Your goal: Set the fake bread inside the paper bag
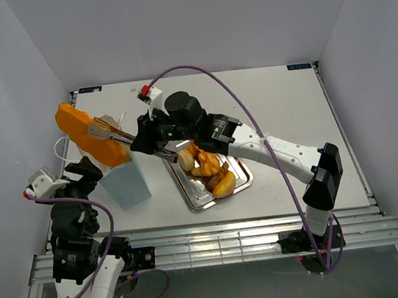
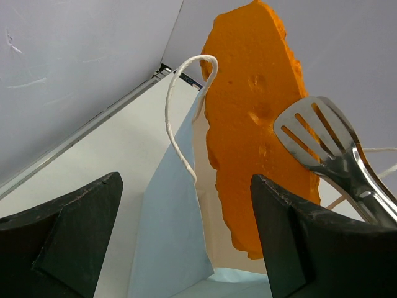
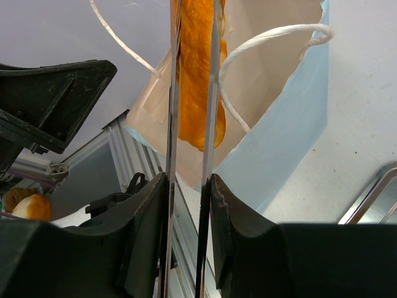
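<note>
Right gripper (image 3: 189, 186) tight on tongs (image 2: 313, 133) (long loaf (image 2: 254, 112) between them) at paper bag (image 2: 167, 236) mouth; left gripper (image 2: 185, 180) agape, empty.

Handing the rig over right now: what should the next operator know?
Right gripper: shut on the tongs, which clamp the long loaf, its lower end at the paper bag mouth.
Left gripper: open, by the bag, holding nothing.
Done: no bread seen released yet.
Left: drop the loaf in, then bag the pastries on the tray.
</note>
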